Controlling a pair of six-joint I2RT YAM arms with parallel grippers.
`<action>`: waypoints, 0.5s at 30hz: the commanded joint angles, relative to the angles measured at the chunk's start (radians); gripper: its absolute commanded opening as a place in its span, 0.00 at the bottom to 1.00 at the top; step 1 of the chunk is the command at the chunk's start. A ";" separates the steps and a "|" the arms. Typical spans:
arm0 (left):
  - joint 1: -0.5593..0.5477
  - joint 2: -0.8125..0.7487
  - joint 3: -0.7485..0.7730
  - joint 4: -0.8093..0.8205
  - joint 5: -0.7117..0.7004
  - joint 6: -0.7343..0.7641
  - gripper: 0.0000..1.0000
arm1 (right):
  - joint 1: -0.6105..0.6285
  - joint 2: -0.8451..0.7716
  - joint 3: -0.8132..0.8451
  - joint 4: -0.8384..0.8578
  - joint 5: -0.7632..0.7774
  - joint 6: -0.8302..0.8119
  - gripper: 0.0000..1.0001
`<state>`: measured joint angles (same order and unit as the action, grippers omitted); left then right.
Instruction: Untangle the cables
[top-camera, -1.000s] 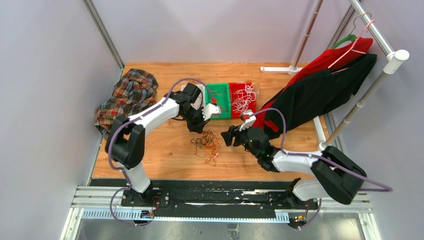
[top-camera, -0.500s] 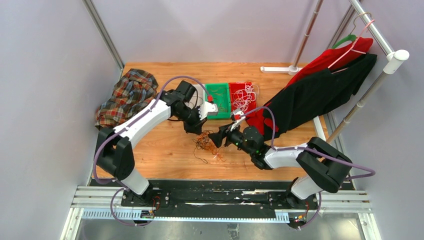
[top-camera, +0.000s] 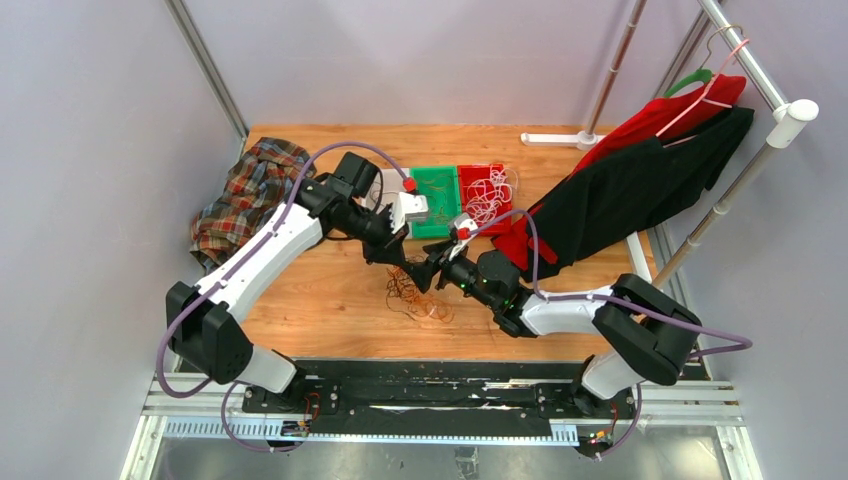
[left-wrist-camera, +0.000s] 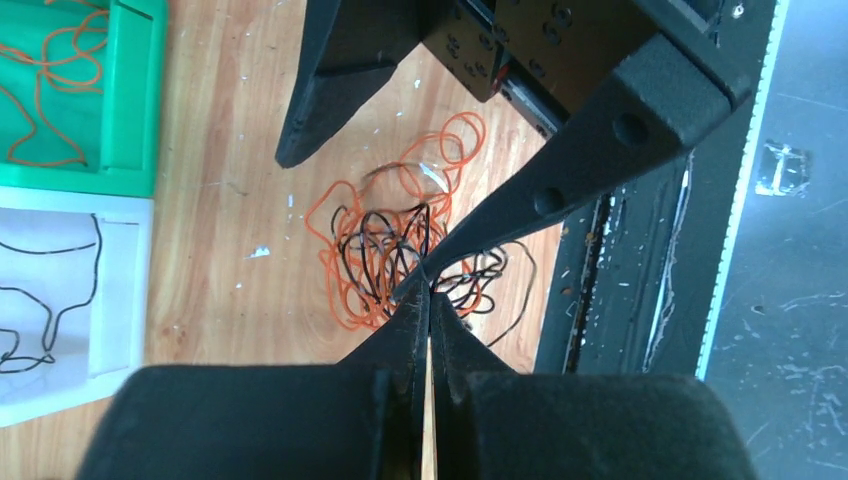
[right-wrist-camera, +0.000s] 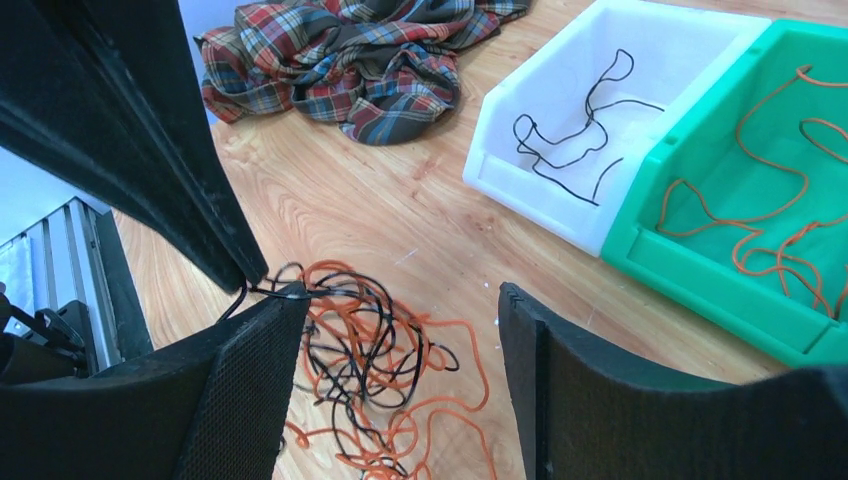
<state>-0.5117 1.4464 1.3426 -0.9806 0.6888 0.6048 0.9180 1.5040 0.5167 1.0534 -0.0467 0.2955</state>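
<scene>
The cables (top-camera: 415, 295) lie on the desk (top-camera: 330, 300) at 6 o'clock of the green bin (top-camera: 445, 230), the left tool (left-wrist-camera: 427, 290) pinching a black strand (right-wrist-camera: 300, 290), the right tool (right-wrist-camera: 400, 298) wide at 3 o'clock, so closing on several strands may tighten the knot.

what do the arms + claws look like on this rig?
Left arm and right arm: white links, black joints, a purple cable looping along each. A white wrist block with a red dot sits by each claw. Left claw and right claw: black tapered fingers; the right's pads show a fine grid texture.
</scene>
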 joint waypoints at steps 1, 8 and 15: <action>-0.001 -0.014 0.040 -0.023 0.073 -0.040 0.01 | 0.040 0.031 0.050 0.059 0.067 -0.006 0.70; -0.001 -0.053 0.091 -0.068 0.152 -0.075 0.01 | 0.044 0.110 0.000 0.159 0.152 0.033 0.66; -0.001 -0.102 0.204 -0.115 0.156 -0.099 0.01 | 0.044 0.195 -0.058 0.219 0.182 0.060 0.63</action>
<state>-0.5117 1.3937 1.4593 -1.0615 0.7967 0.5358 0.9497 1.6581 0.4995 1.1915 0.0879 0.3328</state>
